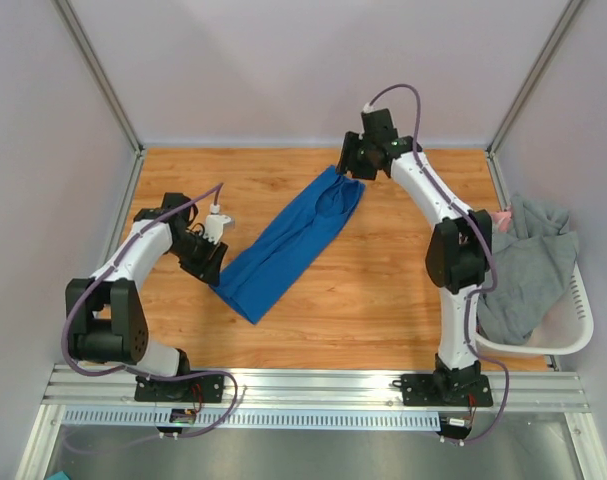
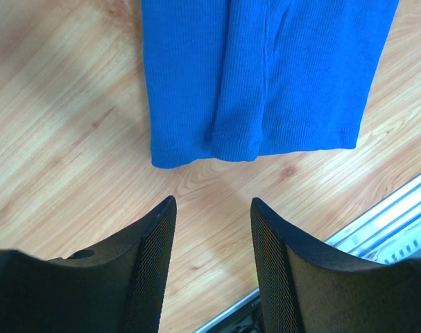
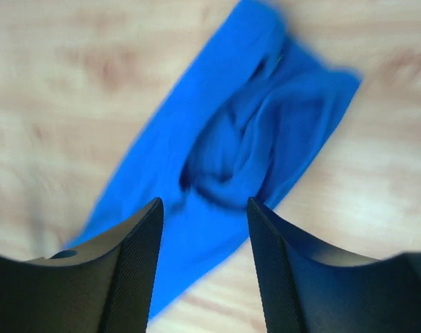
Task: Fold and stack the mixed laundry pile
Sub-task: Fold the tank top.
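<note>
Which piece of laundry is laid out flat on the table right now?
The bright blue garment, stretched diagonally across the tabletop; the grey garment sits bunched in the white basket.

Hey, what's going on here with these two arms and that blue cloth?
Two robot arms are sorting laundry. A blue garment lies stretched out diagonally on the wooden table. The left gripper sits just off its near hem, and the right gripper hovers over its far end. Both are open and holding nothing. A grey garment and a pink piece wait in the white basket at the right edge. No folded stack is in sight yet.
</note>
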You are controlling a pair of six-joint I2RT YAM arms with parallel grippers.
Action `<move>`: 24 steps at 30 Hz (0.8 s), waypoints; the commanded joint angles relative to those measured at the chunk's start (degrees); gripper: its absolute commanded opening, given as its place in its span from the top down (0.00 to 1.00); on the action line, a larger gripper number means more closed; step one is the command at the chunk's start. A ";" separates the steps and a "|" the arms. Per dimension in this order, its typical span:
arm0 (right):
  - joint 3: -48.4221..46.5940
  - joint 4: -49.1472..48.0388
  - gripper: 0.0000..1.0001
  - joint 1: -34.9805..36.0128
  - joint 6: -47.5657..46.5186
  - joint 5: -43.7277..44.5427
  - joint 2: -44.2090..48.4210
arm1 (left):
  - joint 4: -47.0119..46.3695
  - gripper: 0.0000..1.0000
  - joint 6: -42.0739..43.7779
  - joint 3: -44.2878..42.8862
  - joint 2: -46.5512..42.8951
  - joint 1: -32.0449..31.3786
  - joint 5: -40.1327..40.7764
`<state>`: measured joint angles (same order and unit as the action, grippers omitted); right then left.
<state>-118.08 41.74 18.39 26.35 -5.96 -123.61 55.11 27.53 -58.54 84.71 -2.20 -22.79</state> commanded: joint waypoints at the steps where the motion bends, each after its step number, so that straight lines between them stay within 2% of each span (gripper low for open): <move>1: 14.42 -5.14 0.47 9.89 -9.80 0.05 13.96 | 0.70 0.45 -0.72 -0.61 -4.36 1.84 -0.77; 3: 25.82 -8.23 0.50 17.53 -11.58 1.55 18.65 | 0.52 0.45 -1.25 -0.26 -5.51 3.41 -0.77; 6: 34.99 -12.63 0.52 28.69 -13.08 5.32 23.50 | 0.43 0.45 -1.51 0.88 -7.89 5.09 -0.42; 8: 36.16 -12.82 0.51 36.40 -14.04 8.04 23.16 | 0.70 0.45 -1.51 1.24 -9.47 5.97 -0.33; 11: 35.38 -12.99 0.48 44.15 -13.96 9.12 18.87 | 0.87 0.45 -1.69 1.15 -10.87 6.24 0.02; 16: 26.88 -9.75 0.46 50.77 -14.83 11.58 9.72 | 1.40 0.45 -1.95 0.98 -12.28 6.33 -0.24; 24: 24.30 -10.01 0.47 51.39 -15.98 13.08 1.80 | 1.49 0.45 -1.60 1.33 -13.16 6.24 0.11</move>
<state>-90.87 32.05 70.04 11.86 5.15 -120.09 55.99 26.44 -57.67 73.17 3.84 -22.33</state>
